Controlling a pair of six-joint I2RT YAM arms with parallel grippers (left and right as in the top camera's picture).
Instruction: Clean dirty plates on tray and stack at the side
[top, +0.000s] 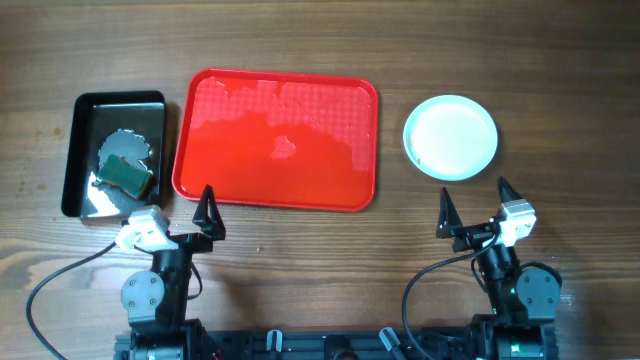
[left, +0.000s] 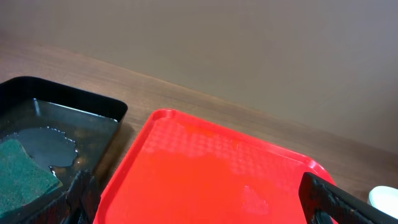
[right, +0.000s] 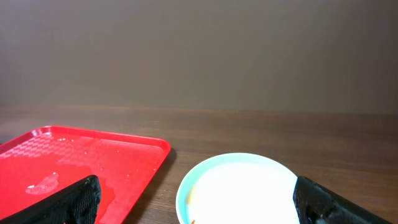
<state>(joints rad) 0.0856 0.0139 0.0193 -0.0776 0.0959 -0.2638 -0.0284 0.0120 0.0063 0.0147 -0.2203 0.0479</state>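
The red tray lies at the table's centre with no plates on it, only wet patches; it also shows in the left wrist view and the right wrist view. A stack of white plates with aqua rims sits on the table right of the tray; the top plate has a small orange streak at its left edge. My left gripper is open and empty near the tray's front left corner. My right gripper is open and empty just in front of the plates.
A black tray left of the red tray holds water and a green sponge; it also shows in the left wrist view. Bare wooden table surrounds everything.
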